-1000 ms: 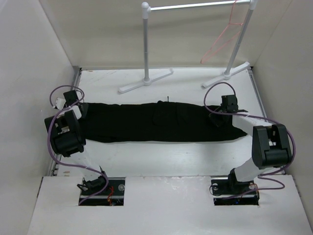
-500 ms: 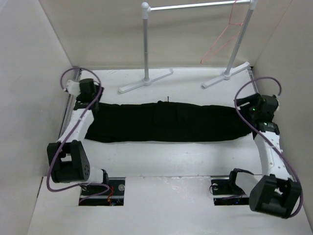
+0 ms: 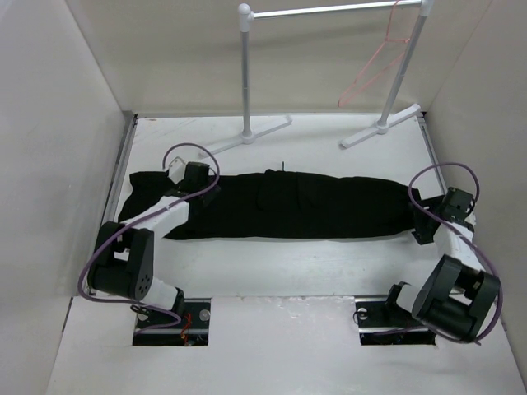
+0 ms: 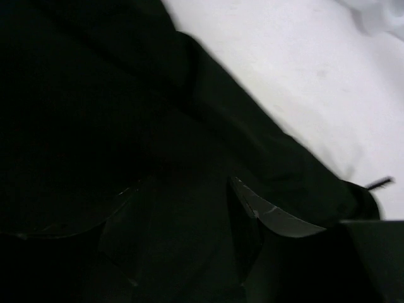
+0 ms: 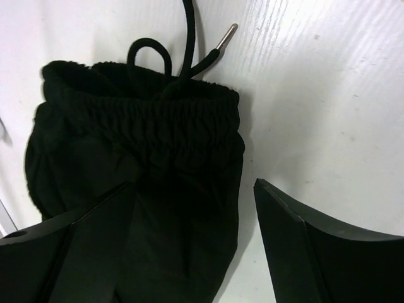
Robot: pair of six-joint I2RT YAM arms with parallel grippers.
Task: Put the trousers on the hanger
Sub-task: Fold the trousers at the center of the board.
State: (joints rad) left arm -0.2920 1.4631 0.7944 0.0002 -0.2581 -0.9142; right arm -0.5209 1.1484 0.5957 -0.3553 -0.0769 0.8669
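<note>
Trousers [image 3: 280, 206] lie flat on the table [image 3: 272, 263], long axis left to right, waistband at the right. The right gripper [image 5: 192, 189] straddles that waistband, jaws apart. The left gripper [image 4: 186, 189], jaws seemingly apart, hovers over the leg end. Beyond, nearer the right arm, the hanger [image 3: 366, 78] hangs on the rack [image 3: 245, 74].

At twelve o'clock we see a white clothes rack [image 3: 245, 74] with a silver crossbar [image 3: 329, 10], its flat feet [image 3: 245, 137] resting on the white tabletop [image 3: 280, 263]. Pale walls [image 3: 58, 123] close in at nine, twelve and three o'clock.
</note>
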